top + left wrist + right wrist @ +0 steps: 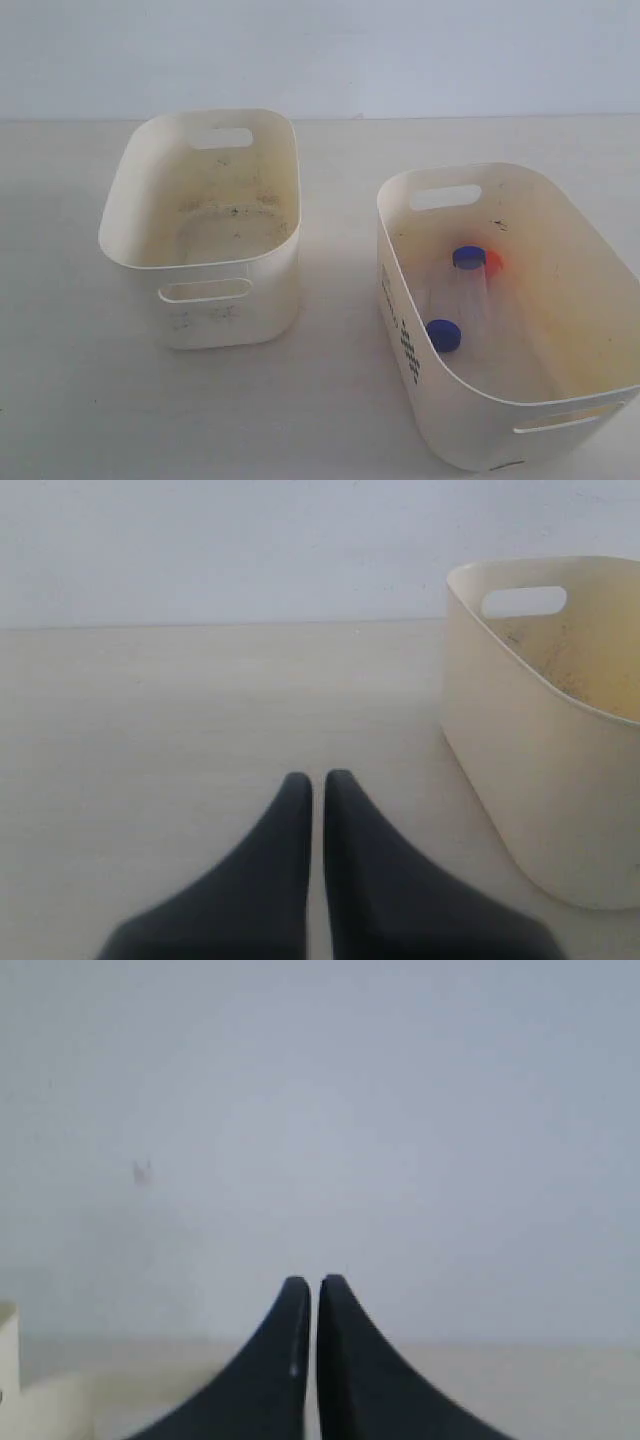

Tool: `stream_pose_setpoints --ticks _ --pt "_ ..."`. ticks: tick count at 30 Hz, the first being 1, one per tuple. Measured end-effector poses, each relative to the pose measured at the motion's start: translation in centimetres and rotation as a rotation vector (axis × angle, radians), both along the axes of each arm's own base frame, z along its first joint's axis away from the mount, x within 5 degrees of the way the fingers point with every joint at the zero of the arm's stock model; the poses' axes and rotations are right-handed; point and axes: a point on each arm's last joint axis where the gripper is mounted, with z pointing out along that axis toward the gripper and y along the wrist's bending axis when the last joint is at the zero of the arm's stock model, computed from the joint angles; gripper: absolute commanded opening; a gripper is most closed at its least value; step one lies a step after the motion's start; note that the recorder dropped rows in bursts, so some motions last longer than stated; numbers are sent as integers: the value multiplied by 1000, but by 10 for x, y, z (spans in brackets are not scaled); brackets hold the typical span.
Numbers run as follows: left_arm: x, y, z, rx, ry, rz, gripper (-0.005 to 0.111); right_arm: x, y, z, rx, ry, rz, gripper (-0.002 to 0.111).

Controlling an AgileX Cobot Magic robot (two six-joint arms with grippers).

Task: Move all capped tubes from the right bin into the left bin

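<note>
a wide pale table [330, 400] is seen in front of a plain light wall [400, 50]. two cream bins are set on the table, side by side and apart. the left bin [270, 300] is marked with dark specks inside, and nothing else is seen in it. its side is also seen in the left wrist view [530, 780]. the right bin [450, 420] is printed with black dots on its side and is stained yellow inside. the left gripper [317, 780] is held well above the table, with its two dark fingers pressed close together and nothing between them. the right gripper [314, 1285] is closed the same way, with nothing held. three capped tubes [467, 257] are found lying in the right bin, close together. two are topped with blue caps and one with an orange cap [493, 262].
</note>
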Motion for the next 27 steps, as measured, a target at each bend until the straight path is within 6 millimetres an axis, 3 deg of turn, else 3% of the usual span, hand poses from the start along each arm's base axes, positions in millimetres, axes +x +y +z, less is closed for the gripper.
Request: stream_pose_setpoints --ticks 7,11,14,17,22,24,27 --pt "0 0 0 0 0 0 4 -23 1 42 14 -518 20 3" --pt "0 0 0 0 0 0 4 -34 1 79 10 -559 18 3" --pt "0 0 0 0 0 0 4 -29 1 115 5 -326 6 3" --pt "0 0 0 0 0 0 4 -10 0 131 6 45 -3 3" --pt "0 0 0 0 0 0 4 16 0 122 82 664 1 3" --pt "0 0 0 0 0 0 4 20 1 116 108 798 5 3" --pt "0 0 0 0 0 0 4 28 4 115 149 843 24 3"
